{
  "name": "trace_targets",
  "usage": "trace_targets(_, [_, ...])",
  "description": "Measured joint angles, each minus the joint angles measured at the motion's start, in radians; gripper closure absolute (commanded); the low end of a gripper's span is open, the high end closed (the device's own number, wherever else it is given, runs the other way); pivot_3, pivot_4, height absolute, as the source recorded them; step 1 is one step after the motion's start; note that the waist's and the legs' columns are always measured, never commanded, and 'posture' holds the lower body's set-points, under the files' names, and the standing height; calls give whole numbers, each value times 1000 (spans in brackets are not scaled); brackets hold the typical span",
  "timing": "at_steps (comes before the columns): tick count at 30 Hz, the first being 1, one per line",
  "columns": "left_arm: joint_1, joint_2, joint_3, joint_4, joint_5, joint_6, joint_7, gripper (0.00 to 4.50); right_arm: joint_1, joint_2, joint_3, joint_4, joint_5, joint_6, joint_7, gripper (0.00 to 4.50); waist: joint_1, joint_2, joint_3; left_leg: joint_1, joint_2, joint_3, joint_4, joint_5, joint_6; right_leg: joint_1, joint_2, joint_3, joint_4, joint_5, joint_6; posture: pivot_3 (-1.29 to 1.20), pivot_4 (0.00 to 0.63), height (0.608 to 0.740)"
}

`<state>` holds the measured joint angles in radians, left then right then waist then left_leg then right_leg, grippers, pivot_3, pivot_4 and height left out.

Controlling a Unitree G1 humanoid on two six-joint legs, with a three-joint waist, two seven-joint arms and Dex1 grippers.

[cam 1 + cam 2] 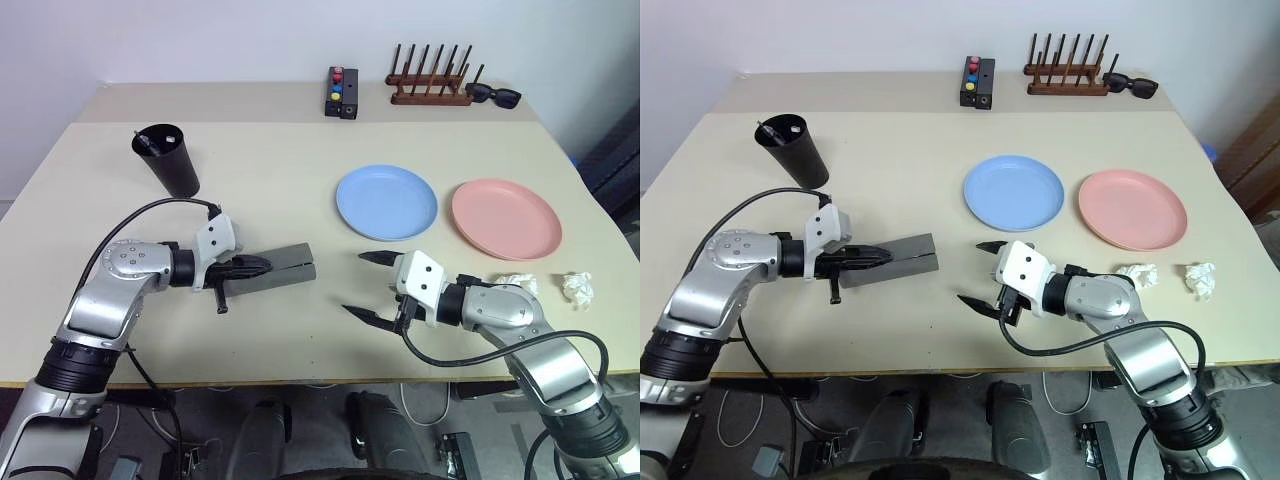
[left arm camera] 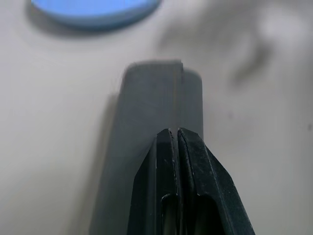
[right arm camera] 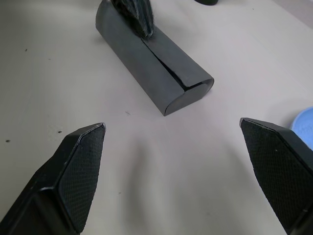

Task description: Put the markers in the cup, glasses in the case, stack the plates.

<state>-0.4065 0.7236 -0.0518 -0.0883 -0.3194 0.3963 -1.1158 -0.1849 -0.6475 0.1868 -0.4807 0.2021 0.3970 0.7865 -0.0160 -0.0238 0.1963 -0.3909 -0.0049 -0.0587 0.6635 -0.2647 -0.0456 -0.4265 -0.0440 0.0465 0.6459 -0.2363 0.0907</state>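
Right gripper (image 1: 368, 287) fingers spread wide, hovering over table (image 1: 270, 190). Left gripper (image 1: 262, 266) fingers pressed together atop closed case (image 1: 283, 268). Plates (image 1: 386, 202) side by side.

Right gripper (image 3: 173, 171) fingers spread wide above table (image 3: 58, 73), grey case (image 3: 154, 68) lid down ahead, left gripper (image 3: 134, 14) fingertips pressed together on its far end

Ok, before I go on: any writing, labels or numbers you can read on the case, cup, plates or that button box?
None readable.
Grey case: plain, no marking.
Black cup: no label visible.
Blue plate and pink plate: blank.
Black button box: coloured buttons; any lettering is too small to read.
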Motion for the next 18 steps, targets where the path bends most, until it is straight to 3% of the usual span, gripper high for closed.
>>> trace_targets(7, [-16,-1,52,-28,-94,23,-10,4367,-50,-11,-18,89,-73,-45,-34,0,-2,0,0,0,0,0,0,0,0,0,0,0,0,1,1,0,150,735])
trace_targets(18, [92,-61,55,-175,-174,81,41,4367,-227,-25,-1,475,-349,-255,-182,0,-2,0,0,0,0,1,0,0,0,0,0,0,0,1,0,0,150,735])
